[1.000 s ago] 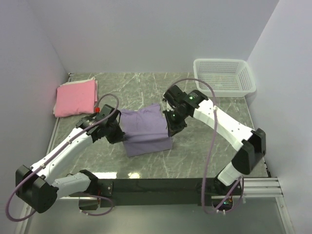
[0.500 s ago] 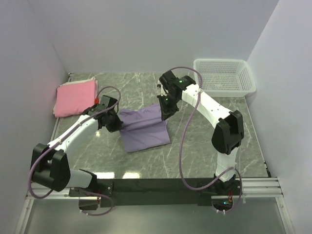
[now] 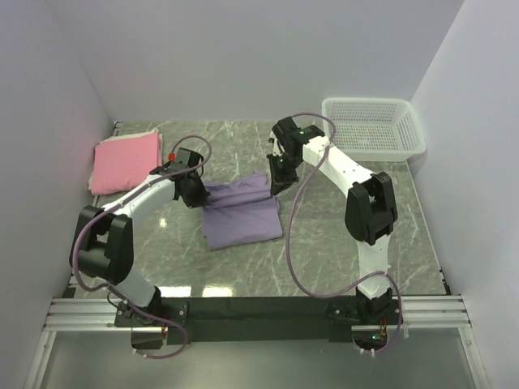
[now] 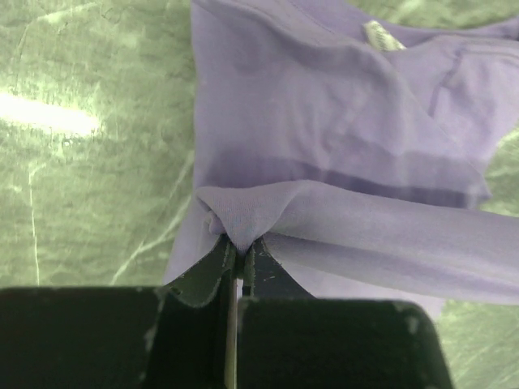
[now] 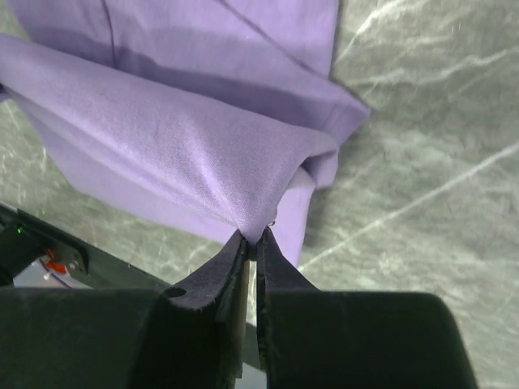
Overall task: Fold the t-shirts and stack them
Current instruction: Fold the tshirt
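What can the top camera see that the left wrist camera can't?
Only the top camera shows the folded pink t-shirt, the white basket and the right arm. Only the left wrist camera shows the left fingers pinching a fold up close, and a neck label. Both show the purple t-shirt and the green marble table.

Top view: bright, even, diffuse light from overhead; shadows on the table (image 3: 316,251) are soft & grey, w/ two white glare patches at 6 o'clock. Focus sharp across the frame. Left wrist view: greenish cast, glare streak at 9 o'clock, dark shadow band under the raised fold of the lavender tee (image 4: 324,105); left gripper (image 4: 241,255) near-black & soft-focus at 6 o'clock. Right wrist view: cloth weave crisp at centre (sharpest of the three), shadow under the fold twd 12 o'clock, right gripper (image 5: 253,243) dark & blurry at 6 o'clock.
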{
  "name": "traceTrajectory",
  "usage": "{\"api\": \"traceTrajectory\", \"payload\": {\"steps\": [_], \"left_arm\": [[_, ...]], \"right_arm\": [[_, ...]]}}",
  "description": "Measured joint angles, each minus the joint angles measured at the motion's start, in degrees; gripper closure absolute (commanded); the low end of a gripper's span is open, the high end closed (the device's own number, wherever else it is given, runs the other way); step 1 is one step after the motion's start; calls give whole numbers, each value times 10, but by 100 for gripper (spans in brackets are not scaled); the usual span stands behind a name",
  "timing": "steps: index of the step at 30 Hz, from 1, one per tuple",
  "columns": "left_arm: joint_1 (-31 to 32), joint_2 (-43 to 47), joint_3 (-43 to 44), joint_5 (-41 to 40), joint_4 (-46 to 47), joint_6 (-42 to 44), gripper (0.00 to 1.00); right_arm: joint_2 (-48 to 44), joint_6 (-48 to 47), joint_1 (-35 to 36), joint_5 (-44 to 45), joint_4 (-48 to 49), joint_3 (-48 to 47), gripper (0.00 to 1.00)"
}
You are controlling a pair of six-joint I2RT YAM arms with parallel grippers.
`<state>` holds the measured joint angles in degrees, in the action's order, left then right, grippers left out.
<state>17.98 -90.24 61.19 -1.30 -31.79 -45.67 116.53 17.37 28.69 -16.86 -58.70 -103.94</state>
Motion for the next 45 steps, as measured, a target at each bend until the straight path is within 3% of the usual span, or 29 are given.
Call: {"api": "traceTrajectory", "payload": {"steps": [2,3,5,6,7,10,12,16,21,26,31,42,44,45], "left_arm": [[-3,-12,0,0,7,0,93],[-4,-15,0,0,10,0,90],[-7,-16,0,-1,13,0,76],[-9,-16,0,-2,16,-1,67],[-10,-15,0,-6,19,-2,48],[-14,-8,0,-16,21,-5,25],[-17,12,-1,-23,21,-6,25],[-15,93,-30,-26,31,-5,40],[2,170,-90,-14,63,-2,51],[10,109,-92,11,92,5,65],[7,-11,-29,14,102,16,73],[-64,-158,32,58,164,3,72],[-72,-160,37,68,173,4,68],[-73,-160,37,71,176,4,61]], "right_arm": [[10,4,-2,-2,9,-2,96],[17,7,-3,-2,14,-4,85],[27,12,-4,0,26,-7,76],[30,14,-5,1,32,-7,70],[30,17,-5,3,39,-7,68],[21,23,-8,12,77,0,62],[-8,26,-10,18,127,39,62],[-98,25,-11,18,187,137,62],[-153,11,-9,-13,243,192,63],[-109,3,-8,-56,283,195,64],[-14,-6,-8,-75,288,141,65],[160,-4,-28,-100,291,-39,65],[166,-3,-34,-105,290,-41,66],[167,-3,-36,-107,291,-40,65]]}}
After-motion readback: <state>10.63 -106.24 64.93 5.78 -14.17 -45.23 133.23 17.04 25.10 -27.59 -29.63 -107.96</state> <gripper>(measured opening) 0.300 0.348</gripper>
